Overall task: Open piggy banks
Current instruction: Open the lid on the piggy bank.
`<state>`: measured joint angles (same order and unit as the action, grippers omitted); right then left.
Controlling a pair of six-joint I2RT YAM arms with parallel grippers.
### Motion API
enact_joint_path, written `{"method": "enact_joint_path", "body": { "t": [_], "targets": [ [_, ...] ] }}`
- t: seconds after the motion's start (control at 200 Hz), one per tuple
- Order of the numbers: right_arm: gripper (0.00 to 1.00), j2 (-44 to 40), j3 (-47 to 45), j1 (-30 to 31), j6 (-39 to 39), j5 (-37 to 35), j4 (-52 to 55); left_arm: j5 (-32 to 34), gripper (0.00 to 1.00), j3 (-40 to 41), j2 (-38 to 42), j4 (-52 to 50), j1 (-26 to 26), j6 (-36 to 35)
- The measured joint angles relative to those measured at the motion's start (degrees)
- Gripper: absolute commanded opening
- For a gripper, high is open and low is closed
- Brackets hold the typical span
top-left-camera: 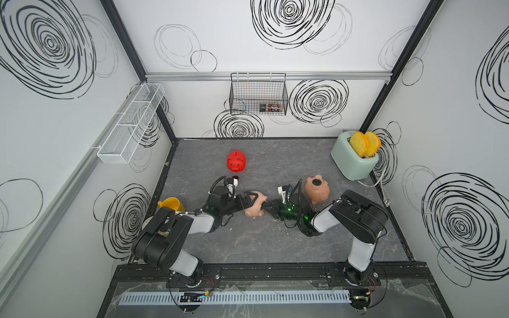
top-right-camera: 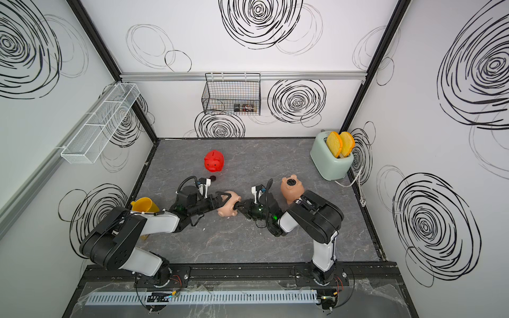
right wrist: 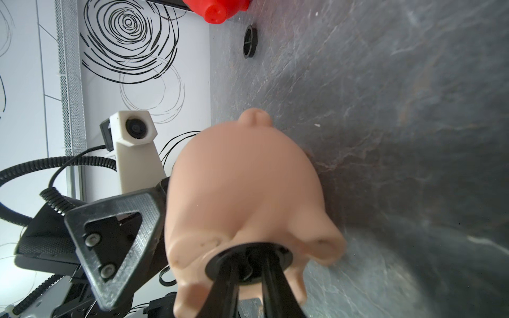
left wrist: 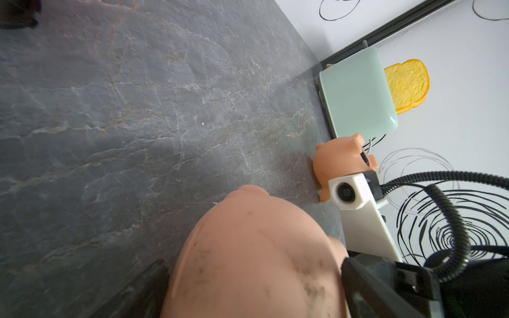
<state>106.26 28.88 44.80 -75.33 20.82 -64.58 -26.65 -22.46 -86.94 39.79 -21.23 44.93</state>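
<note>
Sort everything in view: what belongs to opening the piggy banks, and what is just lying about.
Belongs to the job: pale pink pig, gripped by the left gripper, its belly plug pinched by the right gripper; red pig; loose black plug near it; peach-tan pig.

Lying about: toaster with toast slices; yellow cup; black wire basket; white mesh shelf.
</note>
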Motion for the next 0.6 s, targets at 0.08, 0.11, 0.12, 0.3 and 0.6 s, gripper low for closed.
{"method": "enact_joint_path", "body": {
  "t": [0.08,0.11,0.12,0.3,0.6],
  "targets": [
    [0.22,0.61,0.02,-0.24,-0.48,0.37,-1.07,0.33,1.0,0.11,0.0,0.22,-0.15,0.22],
    [0.22,0.72,0.02,-0.28,-0.57,0.48,-1.31,0.42,1.0,0.13,0.0,0.28,-0.17,0.33],
    [0.22,0.76,0.02,-0.28,-0.57,0.48,-1.42,0.44,1.0,0.13,0.0,0.28,-0.2,0.33],
    [0.21,1.03,0.26,-0.35,-0.72,0.72,-1.7,0.81,1.0,0.33,0.02,0.68,-0.28,0.63],
    [0.17,1.16,0.96,-0.46,-0.57,1.64,-1.38,1.44,1.0,0.33,0.02,0.79,-0.52,1.03]
  ]
}}
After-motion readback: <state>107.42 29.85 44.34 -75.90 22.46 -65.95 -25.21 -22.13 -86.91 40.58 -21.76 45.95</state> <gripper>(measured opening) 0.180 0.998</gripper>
